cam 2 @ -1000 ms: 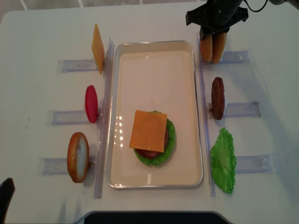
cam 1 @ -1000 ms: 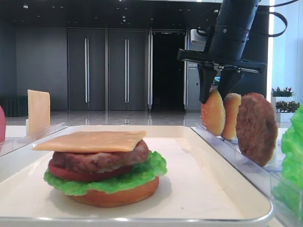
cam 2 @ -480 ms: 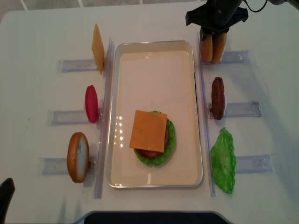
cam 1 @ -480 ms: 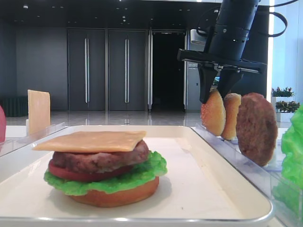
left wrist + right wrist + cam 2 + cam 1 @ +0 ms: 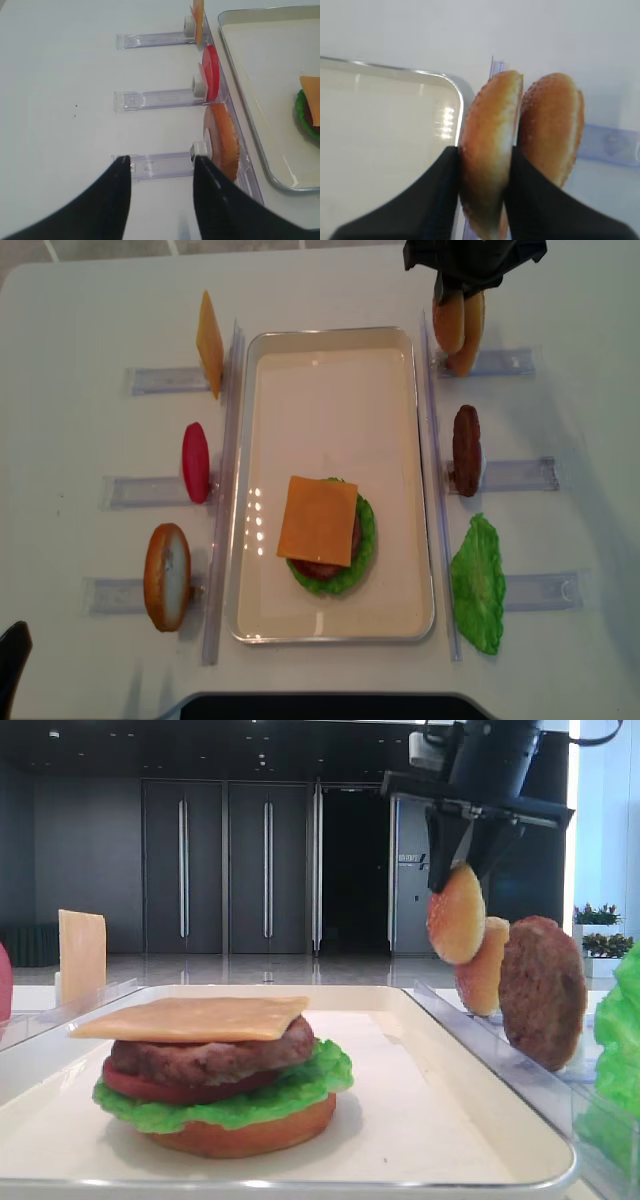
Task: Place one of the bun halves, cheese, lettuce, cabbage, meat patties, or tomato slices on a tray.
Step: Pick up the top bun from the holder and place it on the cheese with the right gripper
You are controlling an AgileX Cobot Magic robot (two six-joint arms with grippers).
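My right gripper (image 5: 482,167) is shut on a golden-tan bun half (image 5: 490,145), held on edge and lifted above the far right rack (image 5: 500,362). The same bun half (image 5: 455,915) hangs clear of the rack beside the white tray (image 5: 240,490). A second bun half (image 5: 552,127) leans in the rack just behind it. On the tray sits a stack (image 5: 325,530) of bottom bun, lettuce, tomato, patty and cheese. My left gripper (image 5: 160,162) stands open over the near left rack, beside a bun half (image 5: 222,142).
Clear racks line both long sides of the tray. On the right stand a meat patty (image 5: 466,450) and a lettuce leaf (image 5: 478,585). On the left are a cheese slice (image 5: 209,343), a tomato slice (image 5: 196,462) and a bun half (image 5: 167,575).
The right gripper has risen with the bun half, lifting it out of the rack. The second bun half leans as before. The left arm has not moved.
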